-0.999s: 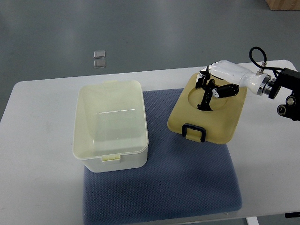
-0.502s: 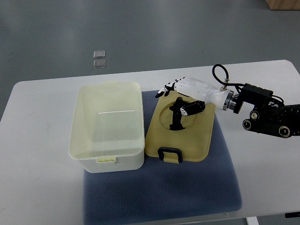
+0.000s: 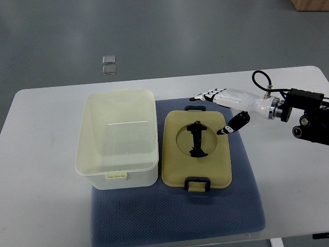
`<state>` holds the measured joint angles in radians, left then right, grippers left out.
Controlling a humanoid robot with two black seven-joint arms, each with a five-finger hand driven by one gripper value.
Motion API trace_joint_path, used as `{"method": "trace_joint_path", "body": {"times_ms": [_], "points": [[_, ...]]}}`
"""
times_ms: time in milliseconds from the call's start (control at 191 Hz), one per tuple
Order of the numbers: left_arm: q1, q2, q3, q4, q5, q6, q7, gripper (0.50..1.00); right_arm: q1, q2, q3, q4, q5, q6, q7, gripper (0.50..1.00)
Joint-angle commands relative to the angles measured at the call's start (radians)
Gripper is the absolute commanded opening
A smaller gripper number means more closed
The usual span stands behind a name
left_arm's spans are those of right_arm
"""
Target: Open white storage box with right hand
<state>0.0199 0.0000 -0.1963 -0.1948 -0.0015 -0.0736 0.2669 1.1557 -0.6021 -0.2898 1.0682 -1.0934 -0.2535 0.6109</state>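
Observation:
The white storage box (image 3: 118,136) stands open on the left of the blue mat (image 3: 177,206), with nothing inside. Its cream lid (image 3: 196,147) lies flat on the mat just right of the box, black handle (image 3: 197,139) up, black latches at its near and far ends. My right hand (image 3: 220,109) is white with dark fingertips (image 3: 231,126). It hovers by the lid's far right corner with fingers spread and holds nothing. Its arm (image 3: 303,110) comes in from the right edge. The left arm is out of view.
The white table (image 3: 41,170) carries the mat and box. Two small clear squares (image 3: 108,64) lie on the grey floor beyond the table's far edge. A brown box corner (image 3: 311,4) shows at the top right.
The lid came down from the right hand's hold and now lies flat on the mat beside the box. The hand let go of the handle and pulled back to the right, fingers spread.

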Motion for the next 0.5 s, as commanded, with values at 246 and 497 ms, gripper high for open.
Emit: {"method": "trace_joint_path", "body": {"times_ms": [246,497], "points": [[0.000,0.000,0.000,-0.009,0.001,0.000,0.000,1.000,0.073,-0.105,0.254,-0.033,0.159,0.026,0.000,0.928],[0.000,0.000,0.000,-0.011,0.001,0.000,0.000,1.000,-0.036,0.025,0.736,-0.080,0.839,0.040,-0.333,0.928]]}}
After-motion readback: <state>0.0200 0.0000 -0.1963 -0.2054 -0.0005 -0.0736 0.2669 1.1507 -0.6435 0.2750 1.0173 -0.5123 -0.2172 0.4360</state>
